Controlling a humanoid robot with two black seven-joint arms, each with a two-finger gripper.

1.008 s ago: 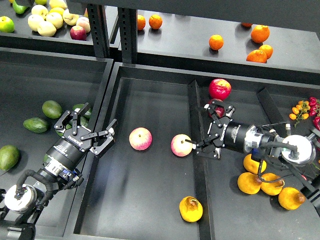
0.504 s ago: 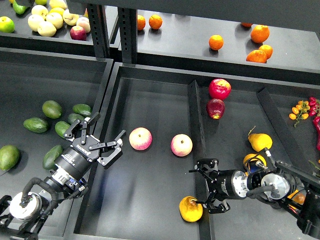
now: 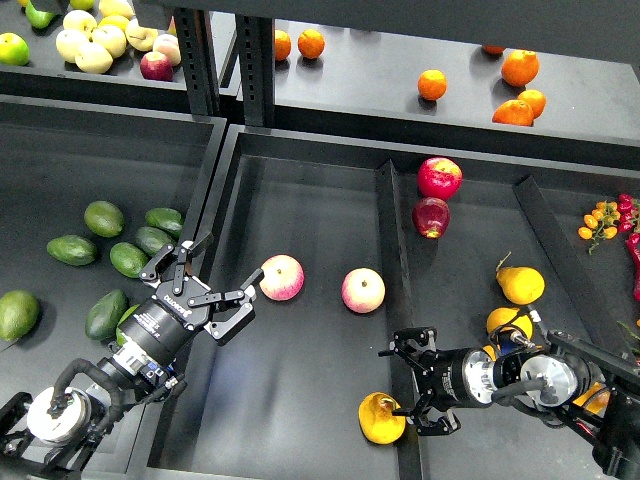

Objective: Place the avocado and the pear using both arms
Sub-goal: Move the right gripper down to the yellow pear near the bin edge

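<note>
right gripper (image 3: 397,382) open beside the pear (image 3: 381,419)

Pear (image 3: 382,418): yellow-orange, plump, dark brown bruised patch near its stem end, lying on its side at the near end of the middle bin, close by the divider wall. Avocado (image 3: 128,259): small, egg-shaped, glossy mid-green, lying flat in my left bin among similar avocados.

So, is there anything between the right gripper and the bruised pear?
No: in the head view the right gripper sits right beside the pear, nothing between.
</note>
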